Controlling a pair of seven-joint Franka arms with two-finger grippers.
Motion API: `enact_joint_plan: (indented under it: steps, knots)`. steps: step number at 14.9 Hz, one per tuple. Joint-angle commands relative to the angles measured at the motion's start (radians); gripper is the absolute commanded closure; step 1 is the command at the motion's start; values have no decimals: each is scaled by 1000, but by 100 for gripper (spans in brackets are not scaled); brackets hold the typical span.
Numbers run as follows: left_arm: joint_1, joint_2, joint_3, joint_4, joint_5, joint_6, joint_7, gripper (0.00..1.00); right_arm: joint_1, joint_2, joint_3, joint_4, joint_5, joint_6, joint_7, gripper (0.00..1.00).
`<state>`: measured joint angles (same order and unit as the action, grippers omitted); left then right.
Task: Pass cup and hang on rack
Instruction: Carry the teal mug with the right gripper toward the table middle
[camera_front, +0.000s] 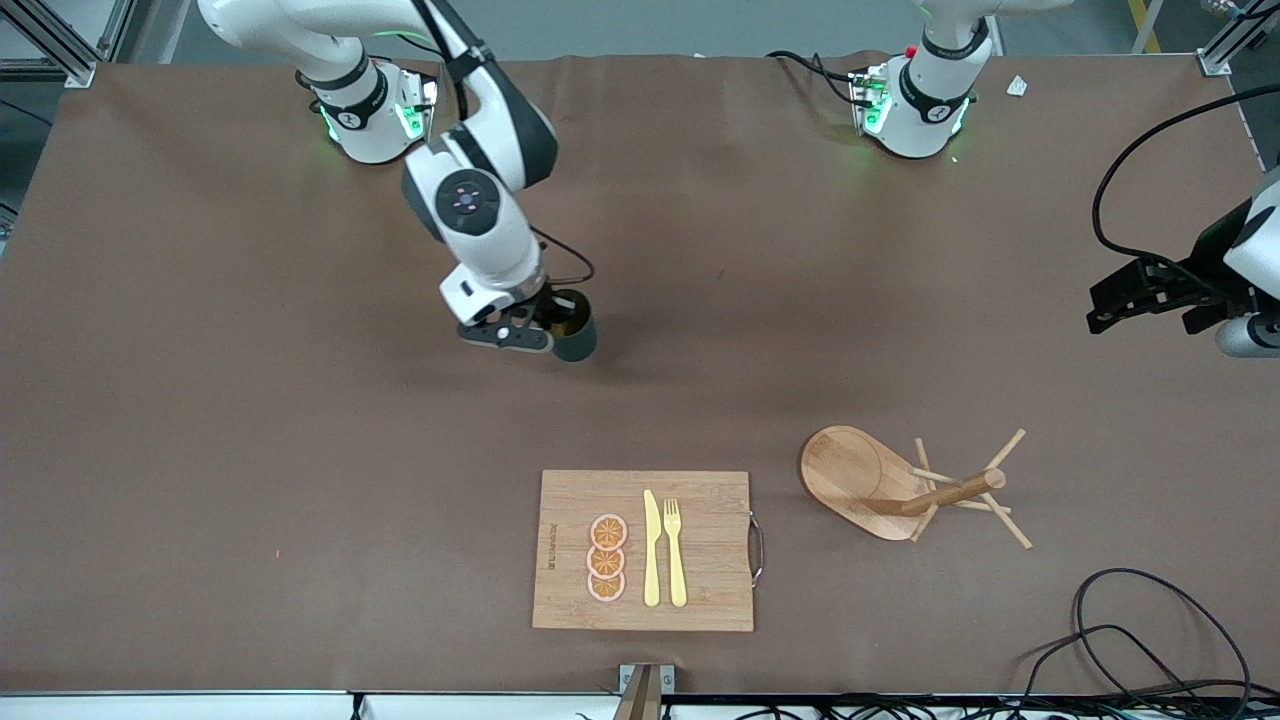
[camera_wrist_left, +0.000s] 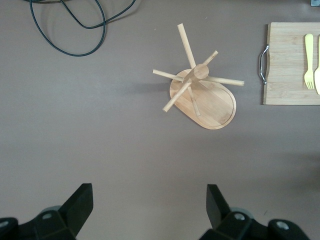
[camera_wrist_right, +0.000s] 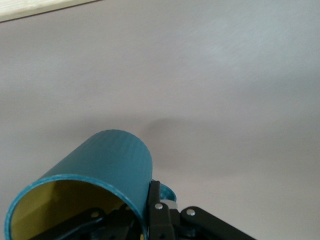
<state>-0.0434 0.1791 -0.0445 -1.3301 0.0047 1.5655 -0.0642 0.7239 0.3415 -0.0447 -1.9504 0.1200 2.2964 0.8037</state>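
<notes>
The dark teal cup (camera_front: 576, 338) with its yellow inside hangs tilted just over the middle of the table. My right gripper (camera_front: 540, 325) is shut on the cup's wall beside the handle. In the right wrist view the cup (camera_wrist_right: 112, 160) fills the lower part, with one finger (camera_wrist_right: 154, 200) outside the wall and the other inside; the right gripper (camera_wrist_right: 142, 207) pinches the rim. The wooden rack (camera_front: 905, 487) stands toward the left arm's end, nearer the camera. My left gripper (camera_front: 1093, 309) waits open and empty above that end; from it, the left gripper (camera_wrist_left: 148, 201) looks down on the rack (camera_wrist_left: 202, 95).
A bamboo cutting board (camera_front: 715, 560) with a yellow knife (camera_front: 651, 550), a fork (camera_front: 675, 550) and orange slices (camera_front: 606, 558) lies near the front edge. Black cables (camera_front: 1150, 640) loop at the table corner near the rack, also seen as a cable (camera_wrist_left: 75, 30).
</notes>
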Motion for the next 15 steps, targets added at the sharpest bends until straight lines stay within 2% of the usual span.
enact_joint_plan:
  steps: [1,8,13,14,15]
  knots:
    - [0,-3,5,2,-19,7,14,0,40,102,-15,114,20,-5,66,100]
    - [2,-3,5,2,-20,7,14,0,86,261,-14,271,21,-8,186,100]
    - [2,-3,5,2,-19,7,14,0,85,286,0,275,21,-8,180,98]
    - [2,-3,5,2,-19,7,12,0,85,287,0,275,23,-8,180,93]
    - [0,-3,5,2,-19,7,12,0,86,289,2,275,21,-8,178,68]
